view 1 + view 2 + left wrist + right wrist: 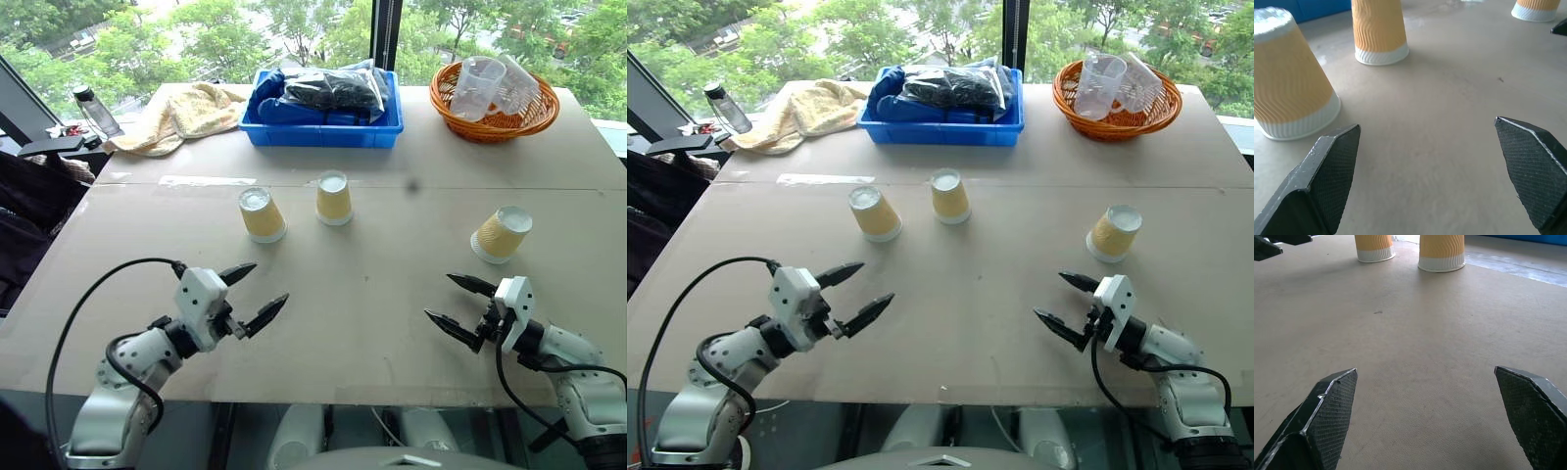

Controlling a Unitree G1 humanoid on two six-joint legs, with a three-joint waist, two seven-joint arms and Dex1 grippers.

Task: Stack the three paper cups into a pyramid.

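Observation:
Three yellow-tan ribbed paper cups stand upside down on the table, each apart from the others. The left cup point(262, 214) and the middle cup point(334, 199) stand close together near the table's centre; the third cup point(501, 234) is off to the right. My left gripper point(255, 292) hovers open in front of the left cup, with nothing between its fingers. At the front right, my right gripper point(458, 303) is open and empty, just in front of the third cup. The left wrist view shows the left cup point(1290, 78) and middle cup point(1378, 32) close ahead.
At the back stand a blue bin point(323, 129) of dark bags, a wicker basket point(495, 122) holding clear plastic cups, a yellow towel point(181, 116) and a bottle point(95, 110). Bare tabletop point(362, 284) lies between my grippers and the cups.

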